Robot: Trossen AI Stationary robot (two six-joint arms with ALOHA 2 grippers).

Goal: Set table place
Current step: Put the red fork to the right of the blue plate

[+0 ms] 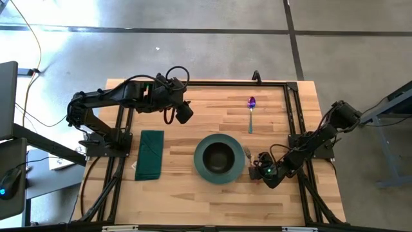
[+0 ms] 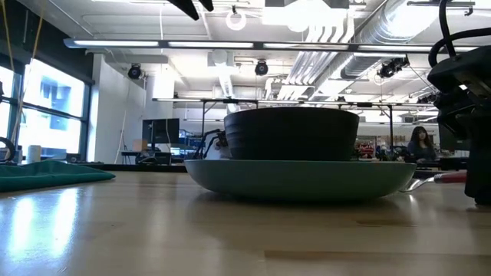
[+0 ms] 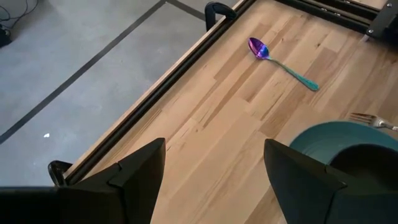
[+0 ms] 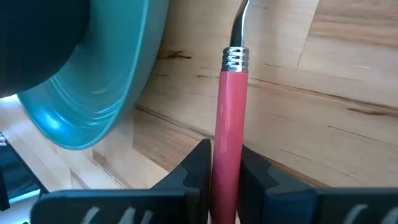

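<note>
A teal plate with a dark bowl on it stands mid-table. A folded green napkin lies left of it. A spoon with an iridescent bowl and a teal handle lies at the far right. My right gripper is low beside the plate's right rim, shut on a red-handled fork. My left gripper hovers open and empty above the far-left part of the table, and its wrist view shows the spoon ahead. My right gripper pinches the fork's red handle between its two fingers, well behind the metal collar. The fingers straddle the handle, coming steeply down from the table's right. The fork lies about level just over the wood, tines by the plate's rim. Whether it rests on the table, I cannot tell.
A black rail frame runs around the tabletop and along both sides. Bare wood lies between napkin and plate and along the near edge. A person sits far off in the room behind.
</note>
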